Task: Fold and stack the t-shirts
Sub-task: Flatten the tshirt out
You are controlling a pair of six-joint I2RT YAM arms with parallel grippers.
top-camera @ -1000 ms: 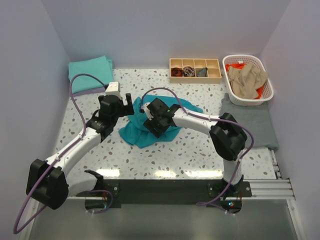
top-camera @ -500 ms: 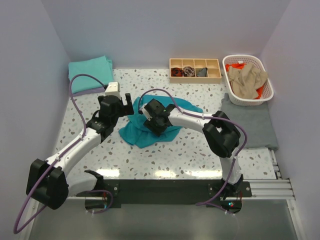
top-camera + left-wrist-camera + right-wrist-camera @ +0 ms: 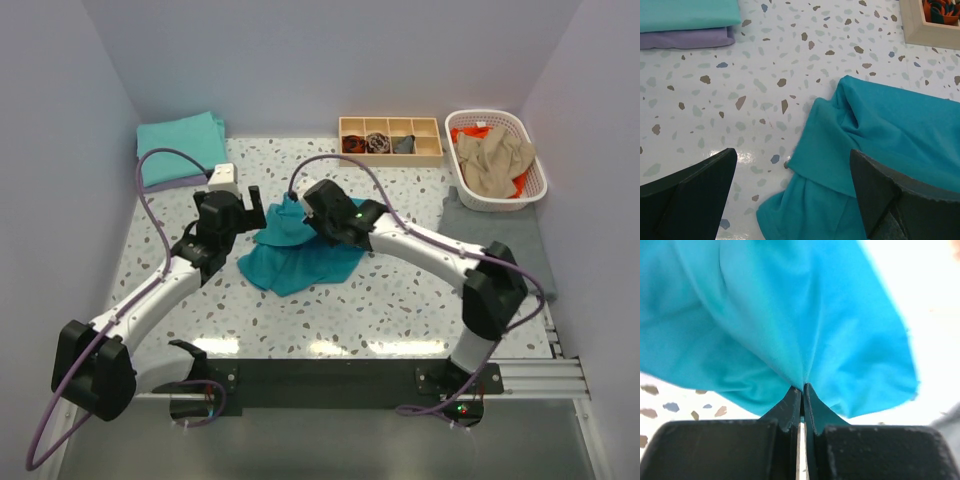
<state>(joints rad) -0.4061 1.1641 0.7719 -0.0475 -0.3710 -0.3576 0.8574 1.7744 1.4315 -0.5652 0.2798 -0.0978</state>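
A deep teal t-shirt lies crumpled at the middle of the table. My right gripper is shut on a pinch of its cloth near the middle, which stands drawn up into a peak. In the right wrist view the teal shirt fans out from the closed tips of the right gripper. My left gripper hangs open just left of the shirt. In the left wrist view the left gripper has the teal shirt's edge between its spread fingers, touching nothing.
A folded aqua-green shirt rests on a lavender one at the back left. A white basket at the back right holds tan and orange shirts. A wooden compartment tray stands beside it, a grey cloth below.
The right gripper has shut on the teal shirt and pulled a pinch of it up and toward the back. Its arm has stretched out. The left arm has barely moved.
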